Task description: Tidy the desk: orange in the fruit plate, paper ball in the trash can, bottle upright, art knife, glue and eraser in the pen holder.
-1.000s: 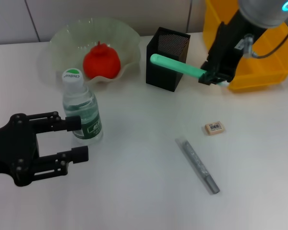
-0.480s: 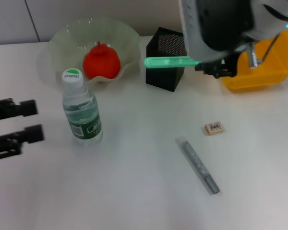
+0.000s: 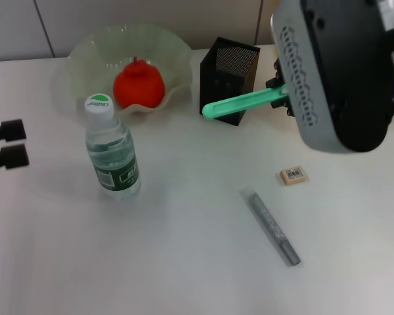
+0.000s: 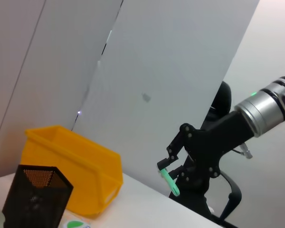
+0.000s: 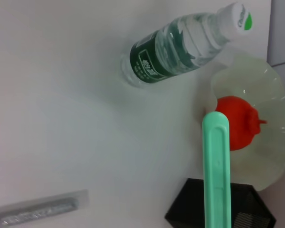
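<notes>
Right gripper (image 3: 280,98) holds the green art knife (image 3: 243,103) beside the pen holder (image 3: 228,80), fingers clamped on its end — the grip itself mostly hidden behind the arm housing.
Left gripper (image 3: 5,148) at the table (image 3: 184,262) edge, cut off, fingers narrowly apart. Bottle (image 3: 111,149) upright; orange (image 3: 138,83) in fruit plate (image 3: 85,52); eraser (image 3: 293,175) and grey glue stick (image 3: 271,226) lie loose — trash can (image 4: 85,166) seen only from the left wrist.
</notes>
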